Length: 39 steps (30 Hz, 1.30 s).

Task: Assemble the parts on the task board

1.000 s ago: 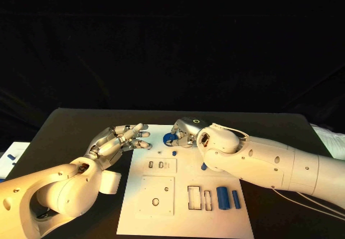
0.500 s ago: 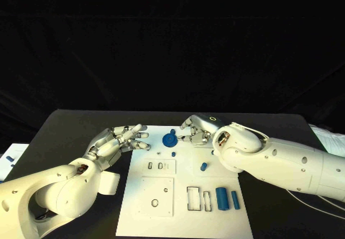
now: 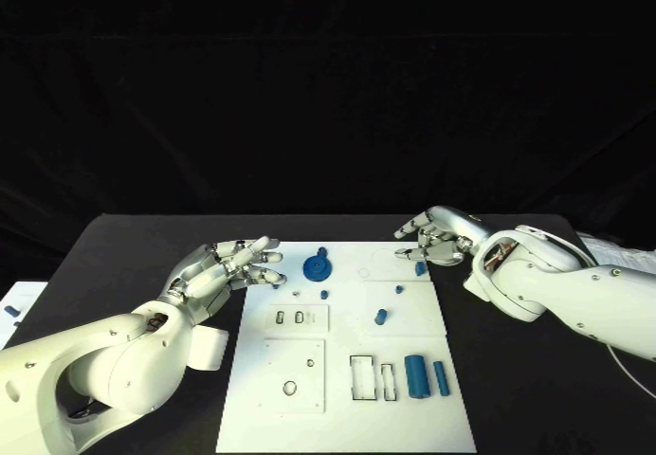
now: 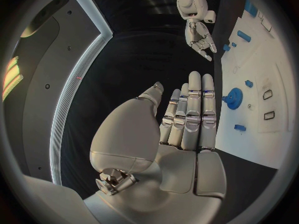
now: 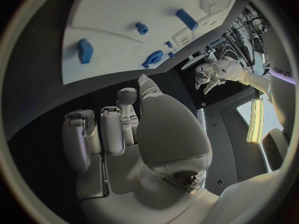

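The white task board [image 3: 349, 355] lies in the middle of the table. A round blue gear-like part [image 3: 316, 268] rests near its far edge, free of both hands. Several small blue pieces lie around it, one [image 3: 421, 268] close to the right hand and one [image 3: 381, 317] mid-board. Two blue cylinders [image 3: 417, 376] lie near the front right beside rectangular slots. My left hand [image 3: 226, 266] hovers by the board's far left corner, fingers straight and apart, holding nothing [image 4: 187, 114]. My right hand [image 3: 435, 239] sits at the far right corner, fingers loosely bent, holding nothing [image 5: 118, 129].
The black table [image 3: 151, 237] surrounds the board. A white sheet with a blue piece [image 3: 14, 311] lies at the left edge, and pale paper [image 3: 622, 256] lies at the right edge. Bare tabletop lies beyond the board's far edge.
My right hand has let go of the round blue part and drawn away rightward to the board's far right corner. The part now lies on the board. The left hand has barely moved.
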Each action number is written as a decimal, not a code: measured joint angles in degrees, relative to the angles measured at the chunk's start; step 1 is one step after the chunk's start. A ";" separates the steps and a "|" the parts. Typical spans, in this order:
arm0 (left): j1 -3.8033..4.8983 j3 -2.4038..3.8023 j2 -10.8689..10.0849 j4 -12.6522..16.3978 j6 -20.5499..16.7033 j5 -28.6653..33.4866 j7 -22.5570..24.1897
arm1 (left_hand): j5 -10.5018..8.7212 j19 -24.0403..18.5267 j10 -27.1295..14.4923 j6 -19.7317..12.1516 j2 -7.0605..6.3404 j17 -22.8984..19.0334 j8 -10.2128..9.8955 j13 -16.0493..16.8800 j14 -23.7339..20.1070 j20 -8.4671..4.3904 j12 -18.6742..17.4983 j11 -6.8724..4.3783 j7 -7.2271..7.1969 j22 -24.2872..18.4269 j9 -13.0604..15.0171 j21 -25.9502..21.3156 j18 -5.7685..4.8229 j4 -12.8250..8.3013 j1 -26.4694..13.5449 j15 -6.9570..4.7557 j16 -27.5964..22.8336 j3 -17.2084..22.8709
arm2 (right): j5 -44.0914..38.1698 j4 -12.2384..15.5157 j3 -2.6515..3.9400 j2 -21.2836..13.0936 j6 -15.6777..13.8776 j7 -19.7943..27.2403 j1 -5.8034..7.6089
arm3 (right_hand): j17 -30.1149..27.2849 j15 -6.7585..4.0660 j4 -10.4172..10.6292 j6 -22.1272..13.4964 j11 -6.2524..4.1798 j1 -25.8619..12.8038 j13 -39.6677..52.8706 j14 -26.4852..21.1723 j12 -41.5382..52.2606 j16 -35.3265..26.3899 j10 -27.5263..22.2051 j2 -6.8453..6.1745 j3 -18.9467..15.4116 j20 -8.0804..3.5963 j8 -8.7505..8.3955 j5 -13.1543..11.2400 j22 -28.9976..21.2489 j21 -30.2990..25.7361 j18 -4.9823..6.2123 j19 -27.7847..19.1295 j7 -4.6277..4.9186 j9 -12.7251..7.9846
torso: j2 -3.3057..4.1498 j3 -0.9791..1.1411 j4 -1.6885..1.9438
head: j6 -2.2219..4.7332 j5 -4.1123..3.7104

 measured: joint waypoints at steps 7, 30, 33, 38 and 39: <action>-0.03 -0.03 0.22 -0.45 0.06 0.03 0.00 | 0.00 0.00 0.00 0.00 0.00 0.00 0.00 0.00 0.00 0.00 0.00 0.00 0.00 0.00 0.00 0.00 0.00 0.00 0.00 0.00 0.00 0.00 | 1.26 -1.54 -0.06 -2.78 1.10 2.04 -0.57 | 0.00 0.00 -0.23 0.00 0.00 0.26 -0.02 0.00 0.00 0.00 0.00 -0.26 -0.23 0.00 0.00 0.00 0.00 0.00 0.00 0.00 0.00 0.00 | 0.00 0.14 -0.13 | 0.12 -0.82; -0.07 -0.06 0.48 -1.14 0.20 0.10 0.01 | 0.00 0.00 0.00 0.00 0.00 -0.02 0.00 0.00 0.00 0.00 0.00 0.00 0.00 0.00 0.00 0.00 0.00 0.00 0.00 0.00 0.00 0.00 | 1.49 -4.58 -0.12 -1.91 2.70 4.17 -3.13 | -0.02 0.00 -0.38 0.00 0.00 0.97 0.10 0.00 0.00 0.00 0.00 -0.06 -0.09 0.00 0.00 -0.01 -0.02 0.00 0.00 0.00 0.00 -0.02 | 0.01 -0.11 0.09 | 0.03 -1.62; -0.07 -0.06 0.49 -1.16 0.21 0.11 0.01 | 0.00 0.00 0.00 0.00 0.00 0.00 0.00 0.00 0.00 0.00 0.00 0.00 0.00 0.00 0.00 0.00 0.00 0.00 0.00 0.00 0.00 0.00 | 1.49 -4.91 -0.12 -1.59 2.84 4.22 -3.23 | -0.02 0.00 -0.51 0.00 0.00 1.19 0.15 0.00 0.00 0.00 0.00 0.17 0.05 0.00 0.00 -0.01 -0.02 0.00 0.00 0.00 0.00 -0.02 | -0.01 -0.12 0.09 | -0.03 -1.55; -0.07 -0.06 0.49 -1.21 0.22 0.12 0.01 | 0.00 0.00 0.00 0.00 0.00 0.15 -0.22 0.00 0.00 0.00 0.00 0.00 0.00 0.00 0.00 0.00 0.00 0.00 0.00 0.00 0.00 0.00 | 1.49 -5.37 -0.10 -1.23 3.08 4.25 -3.43 | 0.03 0.00 -0.78 0.45 -0.21 1.65 0.30 0.00 0.29 -0.01 0.21 0.62 0.31 0.00 0.00 -0.27 -0.02 0.00 0.00 0.00 0.01 0.00 | -0.02 -0.15 0.12 | -0.13 -1.42; -0.07 -0.06 0.49 -1.22 0.22 0.12 0.01 | 0.00 0.00 0.00 0.00 0.00 0.15 -0.22 0.00 0.00 0.00 0.00 0.00 0.00 0.00 0.00 0.00 0.00 0.00 0.00 0.00 0.00 0.00 | 1.49 -5.45 -0.10 -1.16 3.17 4.26 -3.52 | 0.03 0.00 -0.78 0.78 -0.21 2.03 0.30 0.00 0.36 0.00 0.21 0.69 0.31 0.00 0.00 -0.55 -0.02 0.00 0.00 0.00 -0.16 0.04 | -0.02 -0.15 0.12 | -0.16 -1.39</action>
